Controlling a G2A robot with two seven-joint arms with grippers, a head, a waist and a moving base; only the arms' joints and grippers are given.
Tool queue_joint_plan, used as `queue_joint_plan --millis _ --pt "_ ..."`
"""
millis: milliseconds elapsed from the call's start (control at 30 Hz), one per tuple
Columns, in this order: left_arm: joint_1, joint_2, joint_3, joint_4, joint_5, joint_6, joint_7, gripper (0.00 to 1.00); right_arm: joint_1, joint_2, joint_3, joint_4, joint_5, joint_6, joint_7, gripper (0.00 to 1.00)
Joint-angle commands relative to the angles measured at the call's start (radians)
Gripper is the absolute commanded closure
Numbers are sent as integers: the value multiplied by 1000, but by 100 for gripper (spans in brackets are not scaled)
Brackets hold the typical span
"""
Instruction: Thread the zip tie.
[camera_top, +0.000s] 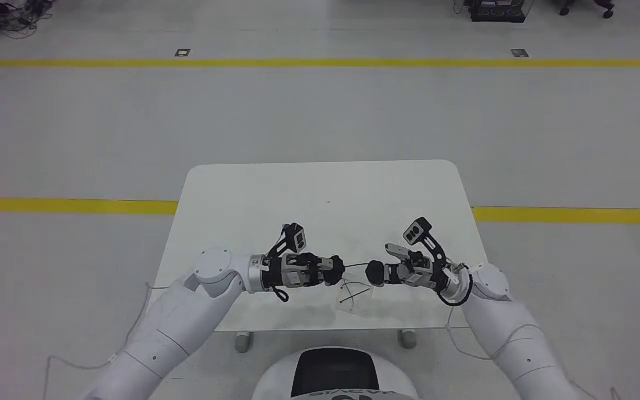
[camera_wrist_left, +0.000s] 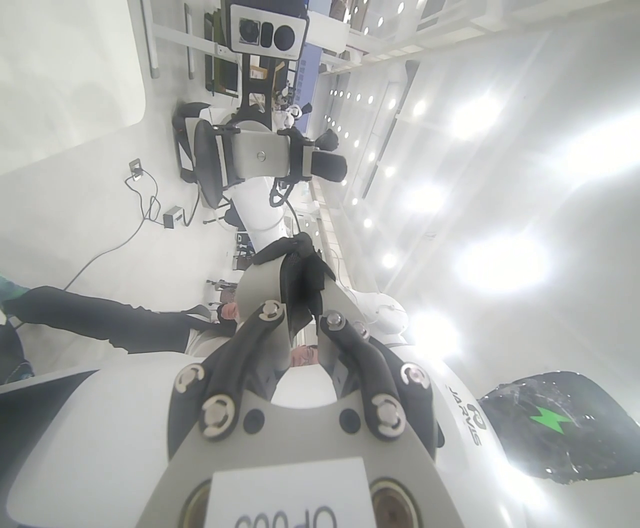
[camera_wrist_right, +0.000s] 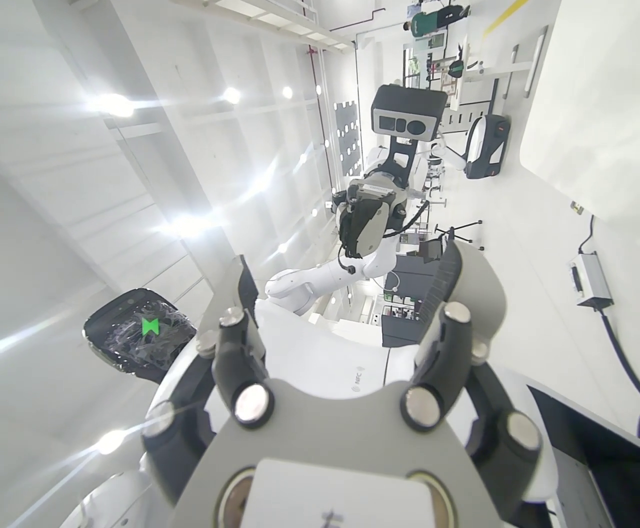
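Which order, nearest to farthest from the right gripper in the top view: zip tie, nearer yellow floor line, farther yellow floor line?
1. The zip tie, close beside the right gripper, over the table.
2. The nearer yellow floor line, either side of the table.
3. The farther yellow floor line, beyond the table.

The right gripper (camera_wrist_right: 350, 257) stands with its two fingers (camera_wrist_right: 452, 280) spread wide apart. Taking the way those fingers point as twelve o'clock, the left gripper (camera_wrist_right: 357, 230) hangs well off at twelve, turned tip-on toward it, with a boxy black-and-grey camera (camera_wrist_right: 409, 116) mounted on its wrist. At about two o'clock lies the white table (camera_wrist_right: 575, 110), one rounded corner showing. At three o'clock a grey power adapter (camera_wrist_right: 592, 282) sits on the floor, a black cable (camera_wrist_right: 617, 345) running from it. At ten o'clock ceiling lights (camera_wrist_right: 112, 104) glare.
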Motion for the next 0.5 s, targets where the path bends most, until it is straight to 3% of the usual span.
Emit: queue_joint_plan --millis 0,267,467 --pt "-1 1 1 1 -2 0 0 100 3 -1 -8 5 -2 -7 2 62" --pt "-4 2 5 3 -10 1 -3 100 15 0 -24 24 0 -24 2 77" --pt "-4 2 5 3 -10 1 -3 100 20 0 -27 31 3 -44 2 80"
